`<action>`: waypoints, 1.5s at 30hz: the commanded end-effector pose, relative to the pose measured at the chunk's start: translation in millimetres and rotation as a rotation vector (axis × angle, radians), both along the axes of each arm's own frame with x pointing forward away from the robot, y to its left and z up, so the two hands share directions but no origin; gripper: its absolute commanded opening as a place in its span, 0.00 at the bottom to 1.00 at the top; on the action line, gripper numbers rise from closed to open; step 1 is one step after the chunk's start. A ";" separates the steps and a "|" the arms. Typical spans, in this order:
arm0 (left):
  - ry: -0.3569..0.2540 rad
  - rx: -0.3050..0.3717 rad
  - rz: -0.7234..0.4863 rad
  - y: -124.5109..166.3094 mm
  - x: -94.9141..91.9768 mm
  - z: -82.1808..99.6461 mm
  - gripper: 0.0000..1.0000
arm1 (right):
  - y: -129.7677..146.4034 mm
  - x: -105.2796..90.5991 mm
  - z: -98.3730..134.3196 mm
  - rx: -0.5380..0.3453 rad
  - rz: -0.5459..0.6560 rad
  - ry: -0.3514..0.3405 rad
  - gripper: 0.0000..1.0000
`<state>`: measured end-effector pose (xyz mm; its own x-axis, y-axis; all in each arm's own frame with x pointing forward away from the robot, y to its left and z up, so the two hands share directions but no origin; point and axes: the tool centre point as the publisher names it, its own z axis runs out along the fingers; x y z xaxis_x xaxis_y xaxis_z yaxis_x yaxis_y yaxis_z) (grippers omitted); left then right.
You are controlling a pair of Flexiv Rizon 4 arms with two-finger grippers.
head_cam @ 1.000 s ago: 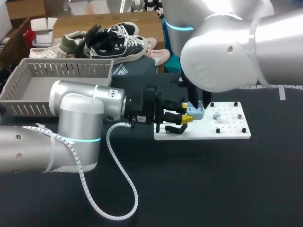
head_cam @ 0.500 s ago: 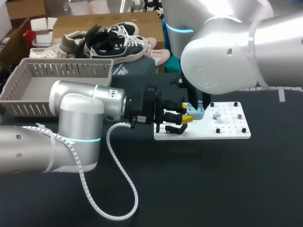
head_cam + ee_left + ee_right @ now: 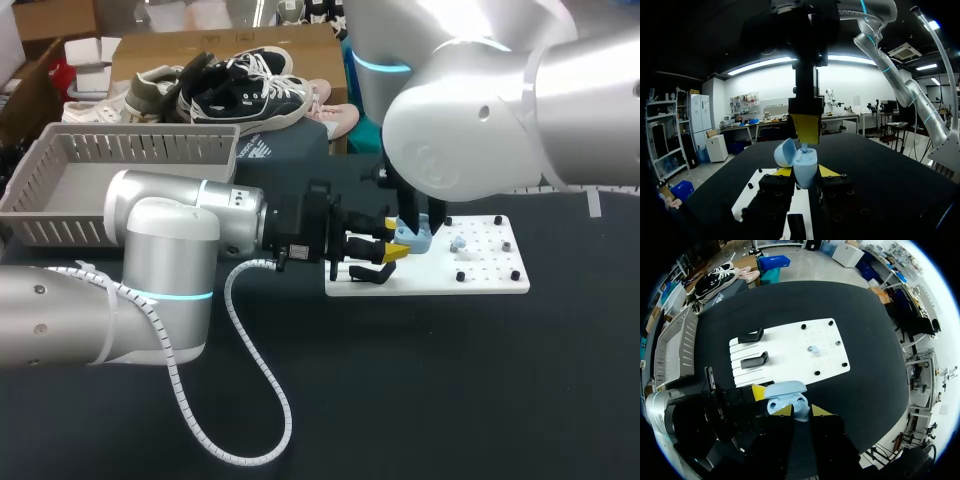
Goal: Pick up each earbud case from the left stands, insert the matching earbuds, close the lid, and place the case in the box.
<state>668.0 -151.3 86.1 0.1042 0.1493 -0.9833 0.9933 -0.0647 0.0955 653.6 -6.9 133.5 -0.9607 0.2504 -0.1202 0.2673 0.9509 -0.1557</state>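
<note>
Robotics lab: left arm (image 3: 160, 240), right arm (image 3: 480, 120) over black worktable (image 3: 450, 390), white fixture board (image 3: 490, 282).

My left arm (image 3: 165, 250) and right arm (image 3: 480, 110) silver-white and rounded, cyan joint rings (image 3: 175, 296), black wrist (image 3: 300, 235), white spiral cable (image 3: 228, 290), yellow fingertips (image 3: 829, 171).

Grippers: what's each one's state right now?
Left gripper: closed on the case.
Right gripper: closed on an earbud.

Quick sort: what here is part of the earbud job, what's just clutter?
Job: earbud case, lid open, in left gripper; right gripper above it; earbud on white board; black stands; grey box.
Lying about: shoes.
</note>
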 end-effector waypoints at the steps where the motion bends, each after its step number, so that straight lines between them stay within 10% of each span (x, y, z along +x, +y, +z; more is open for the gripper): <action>1: -0.001 -0.002 0.001 0.2 0.3 -0.6 0.00 | 0.8 1.9 -2.2 -0.004 -0.005 -0.001 0.00; 18: -0.001 -0.002 0.001 0.2 0.3 -0.6 0.00 | 2.3 4.1 -9.8 -0.028 0.006 0.007 0.00; 22: -0.001 -0.002 0.001 0.2 0.3 -0.6 0.00 | 2.4 4.7 -9.0 -0.028 0.007 0.001 0.30; 27: -0.001 -0.002 0.001 0.2 0.3 -0.6 0.00 | 2.8 4.0 -5.1 -0.020 0.008 -0.013 0.35; 45: -0.001 -0.002 0.001 0.2 0.3 -0.6 0.00 | -60.9 -0.8 20.7 0.108 -0.177 -0.268 0.50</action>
